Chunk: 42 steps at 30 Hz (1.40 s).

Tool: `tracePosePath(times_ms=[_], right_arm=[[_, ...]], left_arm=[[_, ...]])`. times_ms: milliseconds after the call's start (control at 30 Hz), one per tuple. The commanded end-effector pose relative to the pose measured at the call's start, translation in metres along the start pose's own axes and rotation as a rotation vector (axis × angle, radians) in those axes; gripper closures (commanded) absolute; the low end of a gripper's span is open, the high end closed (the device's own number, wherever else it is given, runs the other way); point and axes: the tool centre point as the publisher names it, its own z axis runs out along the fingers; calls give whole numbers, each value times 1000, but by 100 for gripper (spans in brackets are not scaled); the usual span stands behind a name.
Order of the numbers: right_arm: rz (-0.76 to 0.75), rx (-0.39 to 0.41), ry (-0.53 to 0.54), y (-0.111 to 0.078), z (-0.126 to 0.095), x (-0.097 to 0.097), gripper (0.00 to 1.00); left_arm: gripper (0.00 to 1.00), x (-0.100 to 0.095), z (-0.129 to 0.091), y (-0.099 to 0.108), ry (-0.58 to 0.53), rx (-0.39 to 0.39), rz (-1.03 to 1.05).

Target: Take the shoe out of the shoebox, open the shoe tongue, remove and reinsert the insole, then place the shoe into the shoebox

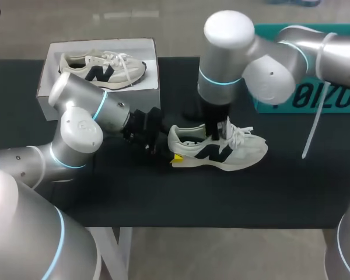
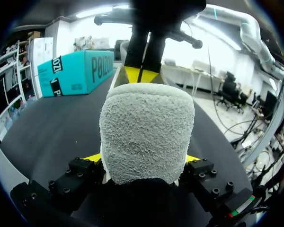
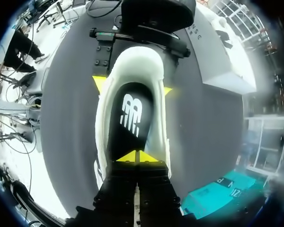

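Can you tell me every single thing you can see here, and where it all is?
shoe in the box: one, off-white with a dark mark, lying in the shoebox
shoe on the table: one, off-white with a dark mark, on its sole mid-table
insole: one, black, inside the shoe on the table
shoebox: one, white, open, far left of the table
teal box: one, teal, far right of the table
table: one, black top
left gripper: one, yellow tips, shut on the heel of the shoe on the table
right gripper: one, yellow tips together, over that shoe's opening
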Motion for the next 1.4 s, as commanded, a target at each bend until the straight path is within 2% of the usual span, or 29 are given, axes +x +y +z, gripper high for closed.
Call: tracePosePath(times_ms=[33,300,533,900,1133,1400], right_arm=[[62,48,-33,1,1,5,100],[87,78,-126,2,11,6,100],[103,99,-140,6,21,-2,100],[128,121,-130,7,35,-16,100],[118,133,-84,7,53,-13,100],[137,135,-54,3,62,-7,100]], left_arm=[[100,-1,2,1,3,-1,0],[100,-1,2,1,3,-1,0],[100,-1,2,1,3,-1,0],[100,-1,2,1,3,-1,0],[100,-1,2,1,3,-1,0],[100,-1,2,1,3,-1,0]])
